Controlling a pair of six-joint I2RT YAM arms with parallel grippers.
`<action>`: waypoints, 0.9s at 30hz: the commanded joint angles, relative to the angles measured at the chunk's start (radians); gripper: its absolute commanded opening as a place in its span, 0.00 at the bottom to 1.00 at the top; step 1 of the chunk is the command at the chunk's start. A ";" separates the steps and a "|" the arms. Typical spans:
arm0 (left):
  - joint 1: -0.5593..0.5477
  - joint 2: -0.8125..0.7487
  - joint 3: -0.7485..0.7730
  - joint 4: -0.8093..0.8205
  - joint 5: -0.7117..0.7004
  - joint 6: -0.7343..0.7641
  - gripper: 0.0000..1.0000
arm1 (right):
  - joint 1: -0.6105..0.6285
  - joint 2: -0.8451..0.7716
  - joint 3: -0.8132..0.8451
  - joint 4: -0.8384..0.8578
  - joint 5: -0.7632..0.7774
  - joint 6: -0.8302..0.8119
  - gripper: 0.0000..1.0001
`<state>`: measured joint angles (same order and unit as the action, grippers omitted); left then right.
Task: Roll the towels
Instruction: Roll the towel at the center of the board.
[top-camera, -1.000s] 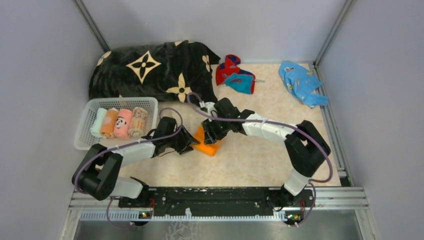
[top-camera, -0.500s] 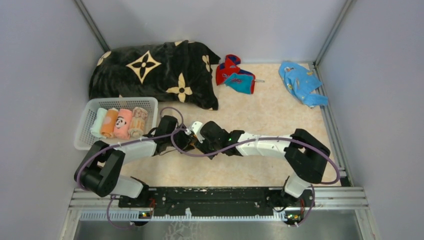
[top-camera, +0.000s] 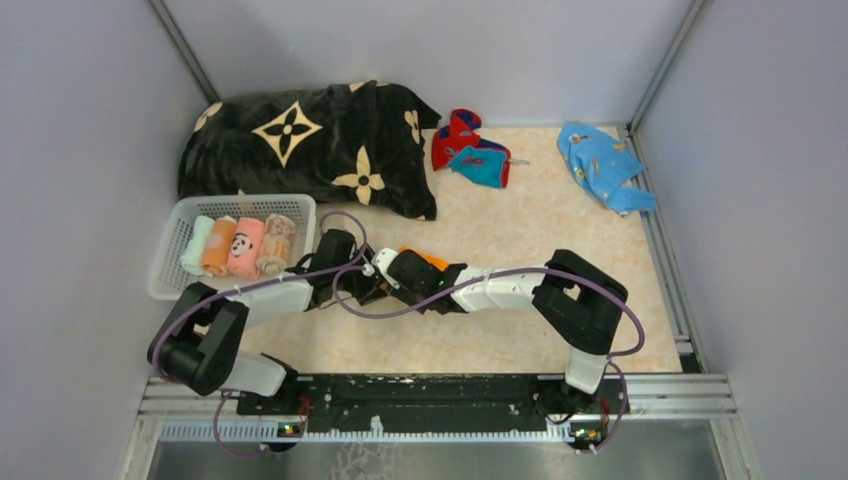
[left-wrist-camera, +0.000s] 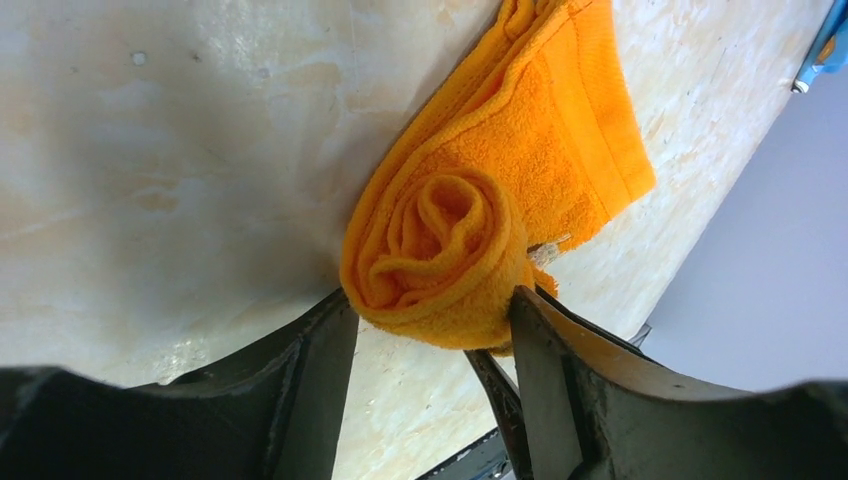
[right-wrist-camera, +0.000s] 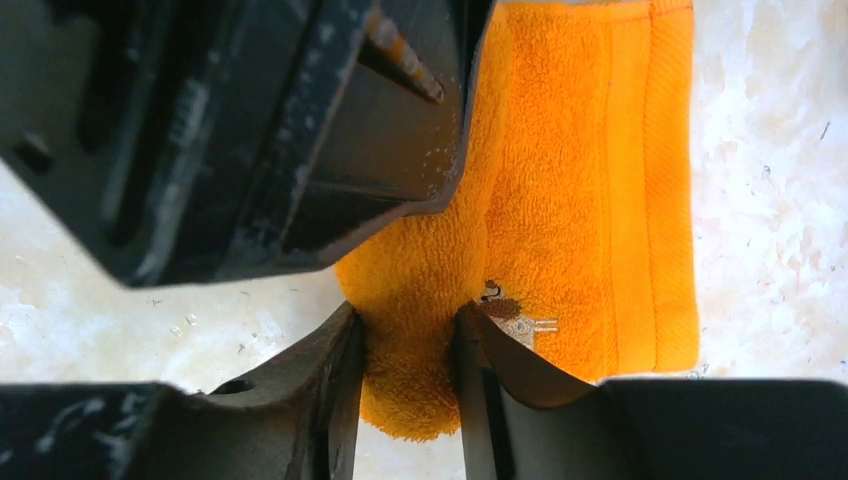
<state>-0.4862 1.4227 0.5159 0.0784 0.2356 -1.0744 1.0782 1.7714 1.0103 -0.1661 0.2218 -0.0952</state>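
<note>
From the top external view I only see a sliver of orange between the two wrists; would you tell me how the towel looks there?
Observer: In the left wrist view, one end of the orange towel is wound into a spiral; the rest trails unrolled across the table.
Operator: Thank you. Is the left gripper on it?
Observer: Yes, the left gripper has a finger against each side of the spiral.
Operator: And the right one?
Observer: The right gripper pinches a fold of the towel, just beside its small embroidered figure.
</note>
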 joint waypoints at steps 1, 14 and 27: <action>0.005 -0.052 -0.008 -0.114 -0.087 0.052 0.66 | 0.000 0.073 0.007 -0.077 -0.067 0.018 0.25; 0.008 -0.303 -0.034 -0.259 -0.119 0.060 0.74 | -0.279 0.119 0.126 -0.165 -0.965 0.191 0.10; 0.004 -0.157 -0.049 -0.108 -0.066 0.031 0.69 | -0.408 0.325 0.206 -0.104 -1.236 0.438 0.12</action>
<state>-0.4816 1.2102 0.4534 -0.0875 0.1696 -1.0325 0.6670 2.0590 1.1900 -0.2501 -0.9726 0.2901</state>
